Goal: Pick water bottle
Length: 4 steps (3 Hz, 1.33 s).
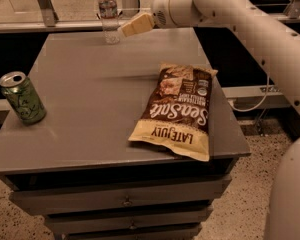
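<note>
The water bottle (109,14) is a slim clear plastic bottle with a white cap and a pale label band. It stands upright at the far edge of the grey table (90,109). My gripper (132,26) is at the end of the white arm that reaches in from the right. It is just to the right of the bottle, at the height of the bottle's upper part, with its tip close to the bottle.
A green drink can (23,98) stands at the table's left edge. A brown and yellow chip bag (177,111) lies flat on the right half. Drawers sit under the tabletop. A metal rail and posts run behind the far edge.
</note>
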### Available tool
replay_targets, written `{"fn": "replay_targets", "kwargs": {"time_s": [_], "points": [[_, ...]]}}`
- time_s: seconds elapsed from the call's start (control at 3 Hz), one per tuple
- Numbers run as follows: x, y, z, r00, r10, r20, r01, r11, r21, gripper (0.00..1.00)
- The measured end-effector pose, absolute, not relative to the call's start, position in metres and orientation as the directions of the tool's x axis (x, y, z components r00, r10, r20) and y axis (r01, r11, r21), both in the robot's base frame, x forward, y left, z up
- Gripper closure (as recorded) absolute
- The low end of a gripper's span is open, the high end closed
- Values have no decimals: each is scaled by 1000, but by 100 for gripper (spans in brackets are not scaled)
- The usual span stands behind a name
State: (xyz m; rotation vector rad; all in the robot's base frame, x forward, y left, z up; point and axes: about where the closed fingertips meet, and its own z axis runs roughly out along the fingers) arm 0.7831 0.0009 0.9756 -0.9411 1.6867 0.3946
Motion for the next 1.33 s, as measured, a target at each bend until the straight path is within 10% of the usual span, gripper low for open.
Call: {"fn": "replay_targets", "kwargs": {"time_s": [1.33], "points": [[823, 43, 962, -15, -323, -946, -723, 657, -213, 0]]}}
